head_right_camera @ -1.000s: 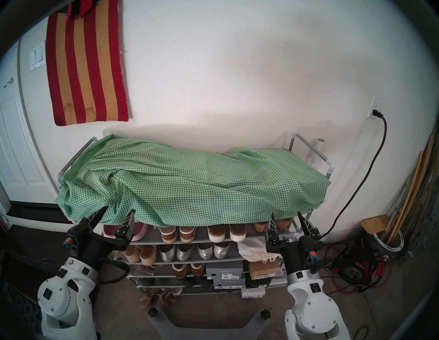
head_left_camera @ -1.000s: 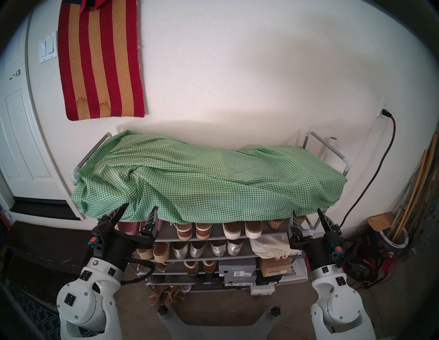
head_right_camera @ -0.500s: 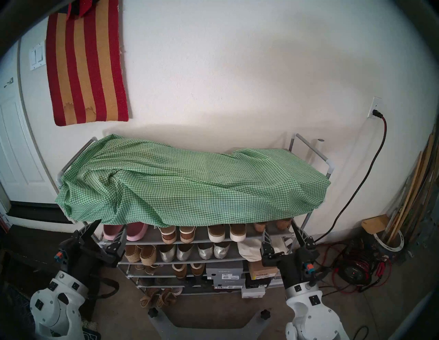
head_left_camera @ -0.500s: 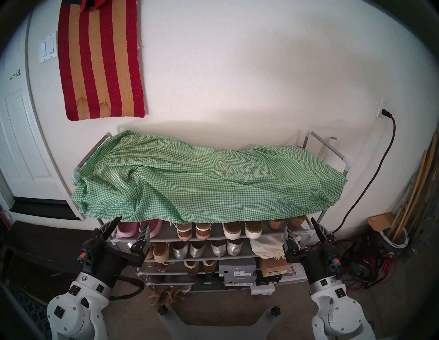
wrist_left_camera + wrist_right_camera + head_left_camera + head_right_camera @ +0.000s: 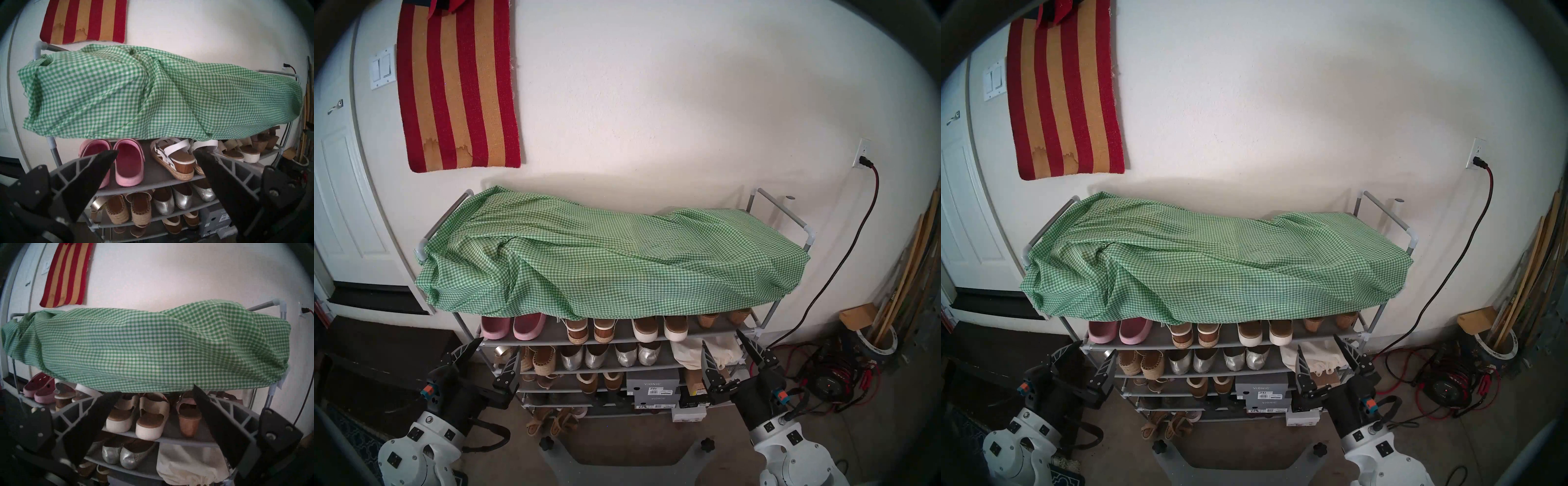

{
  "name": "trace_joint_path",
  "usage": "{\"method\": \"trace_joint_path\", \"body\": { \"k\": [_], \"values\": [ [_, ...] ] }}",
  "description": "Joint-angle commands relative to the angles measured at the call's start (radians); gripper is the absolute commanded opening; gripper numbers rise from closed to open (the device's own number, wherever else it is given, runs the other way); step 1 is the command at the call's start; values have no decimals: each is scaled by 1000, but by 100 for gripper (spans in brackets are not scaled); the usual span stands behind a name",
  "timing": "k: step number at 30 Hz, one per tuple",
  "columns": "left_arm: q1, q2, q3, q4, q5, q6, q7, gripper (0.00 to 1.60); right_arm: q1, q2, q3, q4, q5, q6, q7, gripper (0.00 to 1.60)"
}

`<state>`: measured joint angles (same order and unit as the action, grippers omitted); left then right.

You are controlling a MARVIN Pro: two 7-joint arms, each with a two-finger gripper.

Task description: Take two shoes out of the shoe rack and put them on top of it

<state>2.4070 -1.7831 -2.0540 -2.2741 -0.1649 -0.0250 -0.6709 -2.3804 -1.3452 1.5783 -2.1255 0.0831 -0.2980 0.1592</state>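
The shoe rack (image 5: pixel 602 341) stands against the wall with a green gingham cloth (image 5: pixel 602 258) draped over its top. The two wedge sandals (image 5: pixel 589 331), with white straps, stand side by side on the shelf just under the cloth; they also show in the head right view (image 5: pixel 1195 335) and in the left wrist view (image 5: pixel 176 161). My left gripper (image 5: pixel 499 346) is open and empty, low at the rack's left front corner, left of and below the sandals. My right gripper (image 5: pixel 721 337) is open and empty at the rack's right front, beside a cream bag.
Pink clogs (image 5: pixel 514 325) and white chunky-soled shoes (image 5: pixel 660 329) flank the sandals. Silver flats (image 5: pixel 609 354), espadrille flats (image 5: pixel 538 358), the cream bag (image 5: pixel 697 353) and shoe boxes (image 5: pixel 653 383) fill lower shelves. A cable reel (image 5: pixel 829 383) lies on the floor at right.
Both arms have come down from the cloth's front hem to the level of the lower shelves. The right gripper has also shifted left. Both stayed open.
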Motion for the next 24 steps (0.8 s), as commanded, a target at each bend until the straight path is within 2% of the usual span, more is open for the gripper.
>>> {"method": "trace_joint_path", "body": {
  "k": [1,6,12,18,24],
  "values": [
    [11,8,5,8,1,7,-16,160,24,21,-46,25,-22,35,36,160],
    [0,9,38,30,40,-3,-11,160,59,12,-81,50,-53,45,40,160],
    [-25,8,69,43,46,3,-12,160,108,-2,-108,70,-73,59,39,160],
    [-54,5,89,48,58,15,-3,160,172,-20,-134,99,-91,92,41,160],
    [-100,26,96,72,80,44,9,160,242,-39,-164,132,-100,149,52,160]
  ]
}}
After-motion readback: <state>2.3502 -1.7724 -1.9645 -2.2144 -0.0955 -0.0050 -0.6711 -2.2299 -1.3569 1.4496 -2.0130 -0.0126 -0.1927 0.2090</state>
